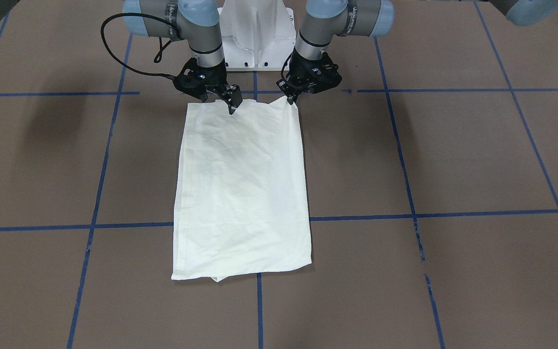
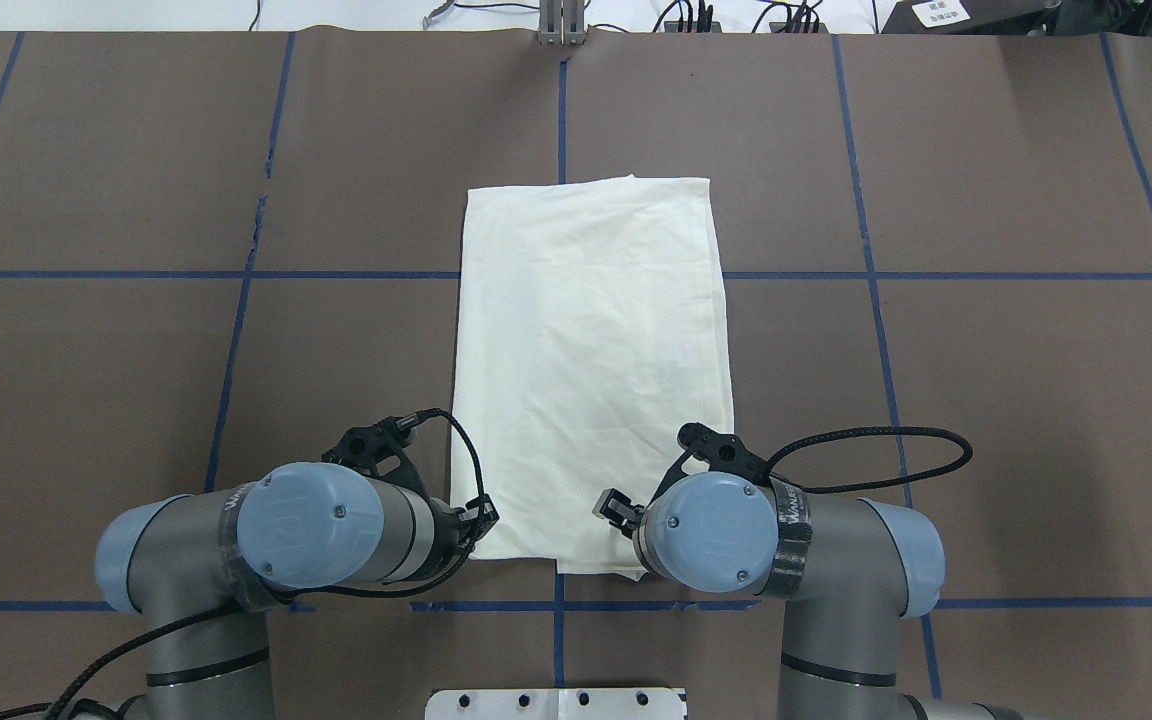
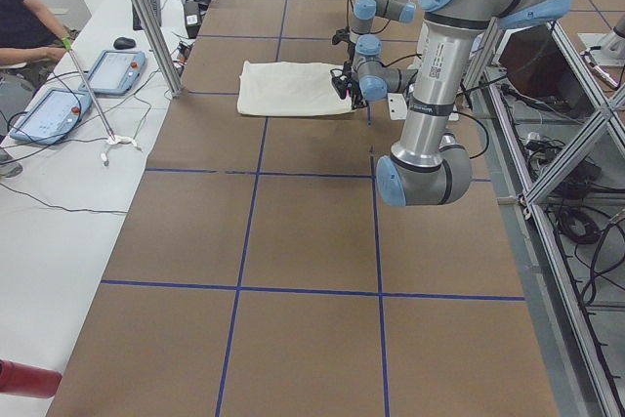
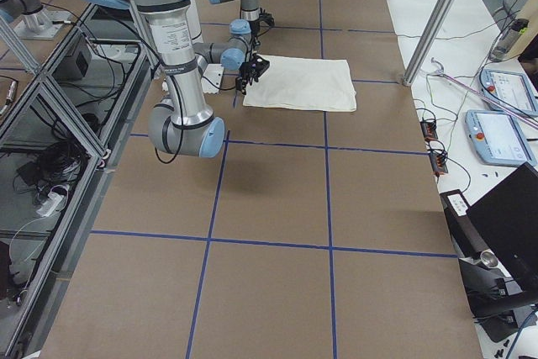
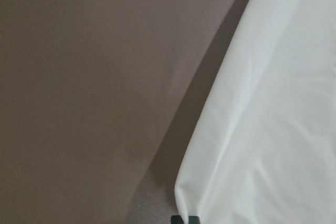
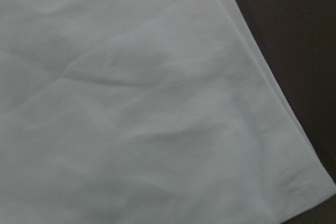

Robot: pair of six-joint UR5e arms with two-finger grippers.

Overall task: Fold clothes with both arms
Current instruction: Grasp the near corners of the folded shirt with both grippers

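The cream shirt (image 1: 242, 189) lies folded into a tall rectangle, plain side up, in the middle of the table (image 2: 591, 350). No print shows. My left gripper (image 1: 291, 100) is shut on the shirt's near corner and holds it slightly raised; it sits at the shirt's near left corner in the overhead view (image 2: 484, 520). The left wrist view shows the lifted fabric edge (image 5: 273, 129) and a black fingertip (image 5: 185, 219). My right gripper (image 1: 219, 102) stands open over the near edge, one finger touching the cloth (image 2: 616, 508). The right wrist view shows flat fabric (image 6: 131, 103), its edge and some dark table.
The white pedestal base (image 1: 255, 39) stands just behind the grippers. Blue tape lines (image 1: 259, 310) grid the brown table. Control tablets (image 3: 54, 109) and a seated person (image 3: 24, 17) are beyond the table's far edge. A metal post (image 3: 146, 17) stands there.
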